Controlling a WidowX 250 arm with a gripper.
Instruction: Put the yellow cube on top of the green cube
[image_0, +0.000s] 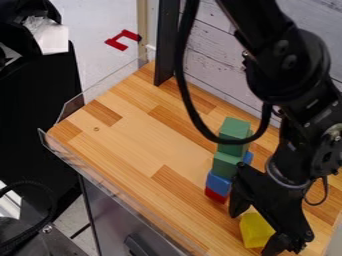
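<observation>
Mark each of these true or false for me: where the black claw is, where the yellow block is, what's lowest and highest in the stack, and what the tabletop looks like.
1. The black claw is down at the yellow block. True.
2. The yellow block sits on top of the stack. False: it is apart from the stack, with the claw.
3. A red block is the lowest one showing in the stack. True.
4. The highest block in the stack is blue. False: it is a green block.
5. The tabletop is plain white. False: it is wood, in lighter and darker strips.
</observation>
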